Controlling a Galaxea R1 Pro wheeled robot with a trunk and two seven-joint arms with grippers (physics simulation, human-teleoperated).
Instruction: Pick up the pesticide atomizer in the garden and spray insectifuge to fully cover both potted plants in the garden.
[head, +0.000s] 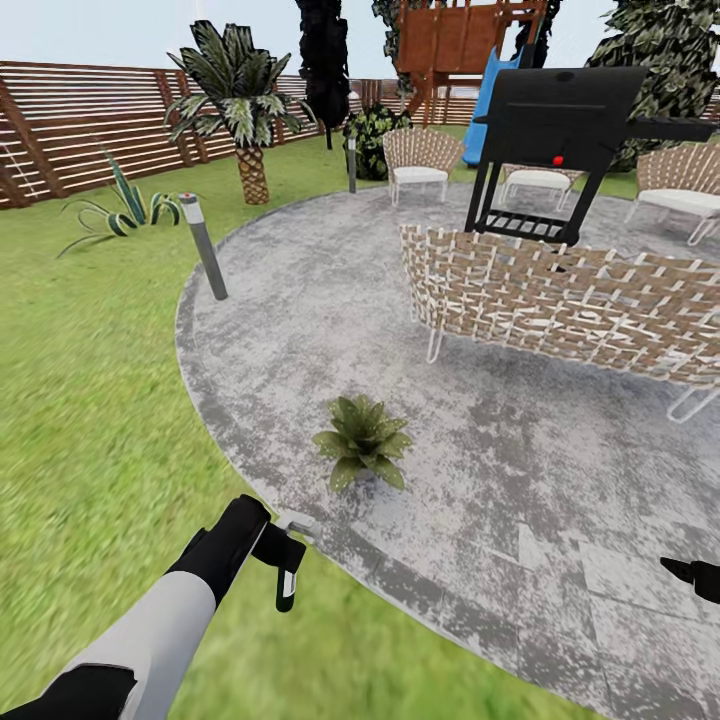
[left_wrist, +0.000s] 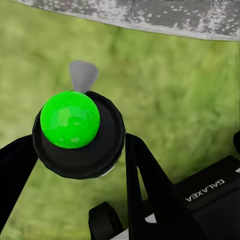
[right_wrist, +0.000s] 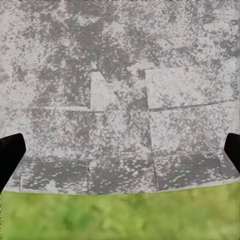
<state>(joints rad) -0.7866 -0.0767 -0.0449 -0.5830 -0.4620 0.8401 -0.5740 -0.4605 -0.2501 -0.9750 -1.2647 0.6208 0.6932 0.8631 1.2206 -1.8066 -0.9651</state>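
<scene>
My left gripper (head: 280, 548) hangs low over the lawn at the patio's near rim, shut on the pesticide atomizer (head: 296, 521), of which a small white tip pokes out. In the left wrist view the atomizer (left_wrist: 70, 120) is a round black body with a bright green dome, clamped between the black fingers (left_wrist: 145, 185), and a pale grey cone juts beyond it. One potted plant (head: 362, 440), a low green rosette, sits on the patio just beyond that gripper, its pot hidden under the leaves. The other potted plant is out of view. My right gripper (head: 690, 575) (right_wrist: 120, 155) is open over the paving.
The round mottled patio (head: 300, 300) carries a woven bench (head: 560, 300), woven chairs (head: 420, 160) and a black grill (head: 555, 130). A grey bollard lamp (head: 203, 245) stands at its left rim. On the lawn are a palm (head: 240, 110) and a striped agave (head: 125, 210), backed by the wooden fence (head: 70, 130).
</scene>
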